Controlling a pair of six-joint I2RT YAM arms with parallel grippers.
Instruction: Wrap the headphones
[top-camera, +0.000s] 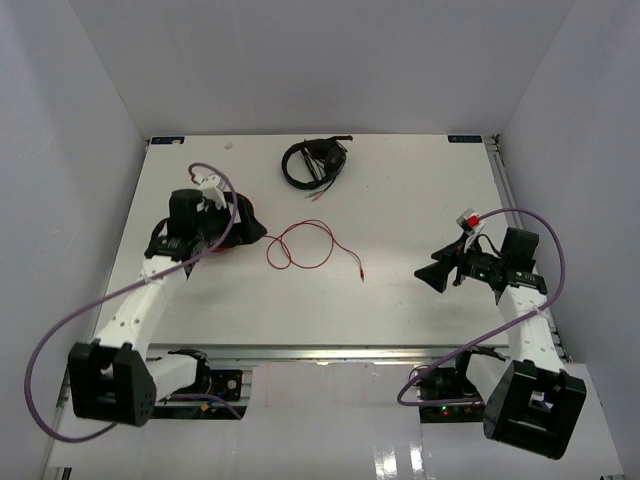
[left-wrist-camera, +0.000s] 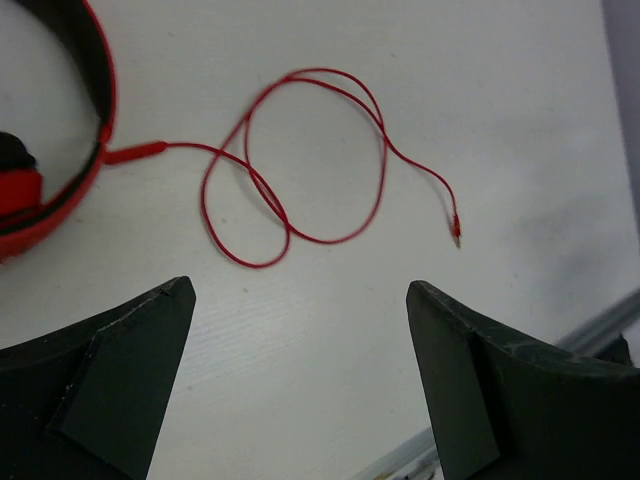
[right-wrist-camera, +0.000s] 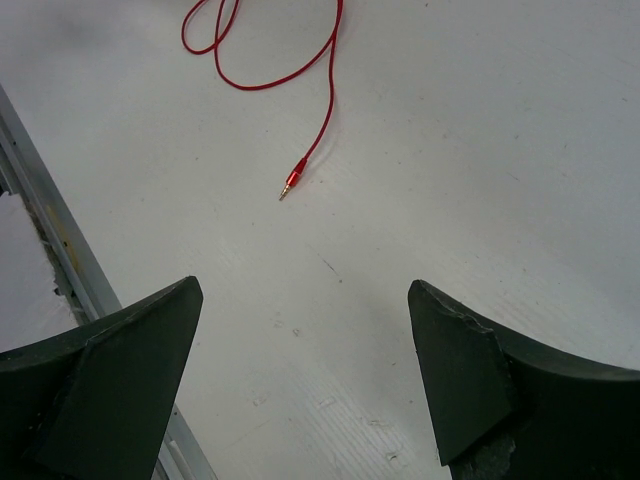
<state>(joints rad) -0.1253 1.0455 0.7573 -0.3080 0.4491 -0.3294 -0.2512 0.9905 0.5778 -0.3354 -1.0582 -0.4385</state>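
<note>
Start stage, nothing wrapped yet: the headphones (left-wrist-camera: 20, 190) lie at centre-left of the top view, by the left pincer (left-wrist-camera: 300, 290). Their cable (top-camera: 300, 245) sprawls in loose loops mid-frame on the table (top-camera: 400, 190), plug (right-wrist-camera: 290, 186) toward the right. Both pincers gape wide & hold nothing (right pincer (right-wrist-camera: 305, 288) hovers at right, facing the plug). Next, prob.: steady the band, then a low, exact pinch on the thin cable
</note>
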